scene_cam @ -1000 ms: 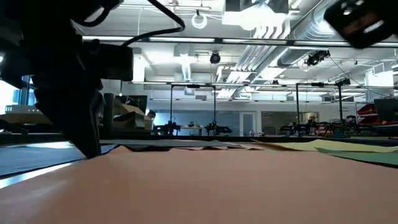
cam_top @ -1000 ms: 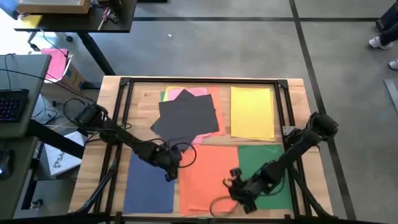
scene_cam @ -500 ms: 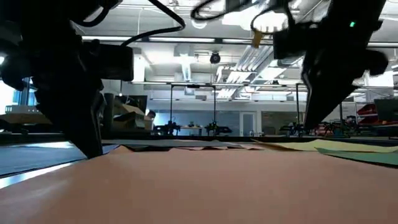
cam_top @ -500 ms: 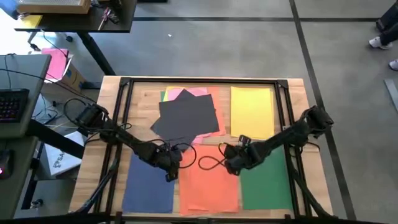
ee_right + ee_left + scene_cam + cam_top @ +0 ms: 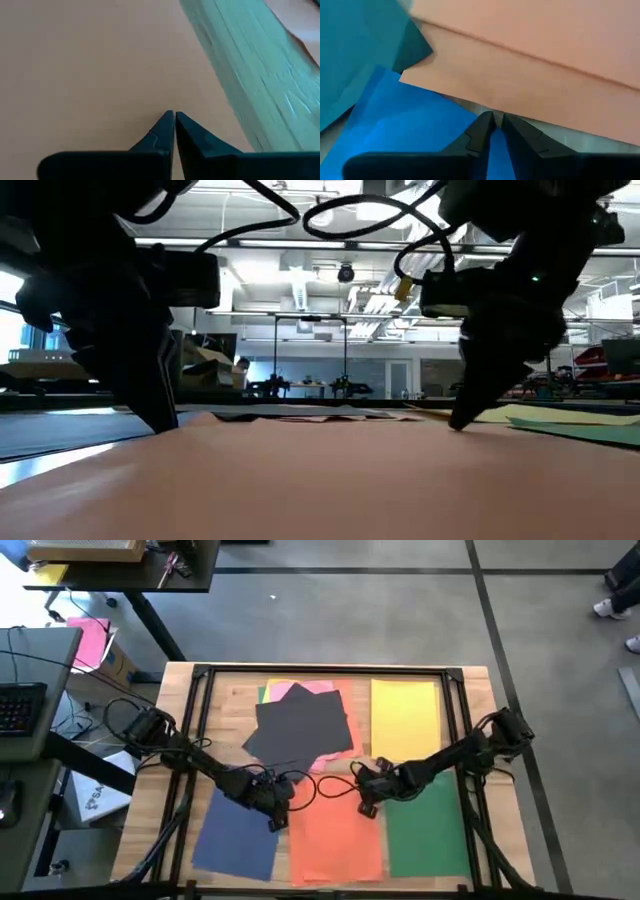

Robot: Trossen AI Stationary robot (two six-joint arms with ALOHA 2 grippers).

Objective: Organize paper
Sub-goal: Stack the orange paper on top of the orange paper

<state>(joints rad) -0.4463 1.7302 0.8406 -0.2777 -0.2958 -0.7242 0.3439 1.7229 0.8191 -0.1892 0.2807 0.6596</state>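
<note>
Coloured paper lies flat on the wooden table. A dark grey sheet [image 5: 300, 728] covers a pink one [image 5: 310, 690] at the far middle. A yellow sheet [image 5: 405, 720] lies far right, a green sheet [image 5: 425, 830] near right, an orange sheet [image 5: 335, 835] near middle and a blue sheet [image 5: 235, 835] near left, lying askew. My left gripper [image 5: 275, 823] is shut at the blue sheet's right edge, beside the orange one. My right gripper [image 5: 365, 808] is shut over the orange sheet's far right part, close to the green sheet. My left gripper has its shut fingertips [image 5: 485, 125] down on the blue sheet's right edge [image 5: 462, 122], next to the orange sheet. The fingers slant down from the table's left. The sheet lies flat on the table. My right gripper sets its shut fingertips [image 5: 455, 423] on the orange sheet's far right part [image 5: 150, 100], slanting down from the table's right. The sheet stays flat.
A black metal frame [image 5: 330, 670] runs round the table's edges. Loose cable loops [image 5: 325, 785] hang between the two grippers. Off the table's left stand a desk with a keyboard [image 5: 20, 705] and a cardboard box with a magenta sheet [image 5: 88, 640].
My right gripper has swung from the table's near edge toward the far side and the left, then come down onto the orange sheet's far right part. The blue sheet has turned a little, its near end sliding toward the table's left.
</note>
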